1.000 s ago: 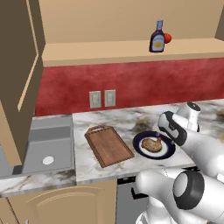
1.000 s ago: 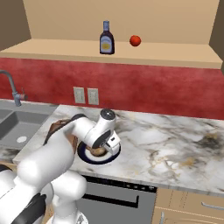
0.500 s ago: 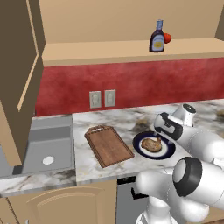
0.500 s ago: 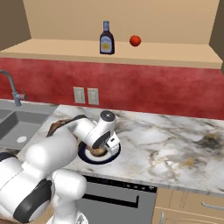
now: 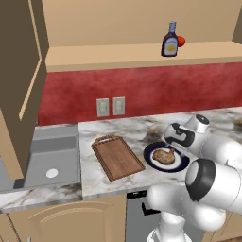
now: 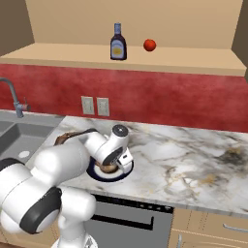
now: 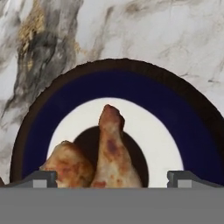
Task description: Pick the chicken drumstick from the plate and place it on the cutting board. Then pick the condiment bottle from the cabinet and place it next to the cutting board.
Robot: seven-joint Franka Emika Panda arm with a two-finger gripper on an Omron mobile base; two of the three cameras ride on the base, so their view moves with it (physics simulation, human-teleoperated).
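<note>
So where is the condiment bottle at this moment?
The condiment bottle stands upright on the cabinet shelf above the red wall, just left of a small red ball in the right base view.

I am working in a home kitchen. Under my hand runs a marbled stone countertop [image 5: 118,132], with a steel sink [image 5: 45,158] and its faucet [image 6: 12,97] off to my hand's left. Behind my hand a red backsplash [image 6: 169,97] carries two wall outlets [image 5: 110,107]. Above my hand hangs a light-wood wall cabinet [image 5: 142,52] whose shelf holds a condiment bottle [image 6: 117,42]. Below the counter, nearer me than my hand, sit arched lower cabinet doors [image 5: 52,222] and a drawer pull [image 6: 232,228].
</note>
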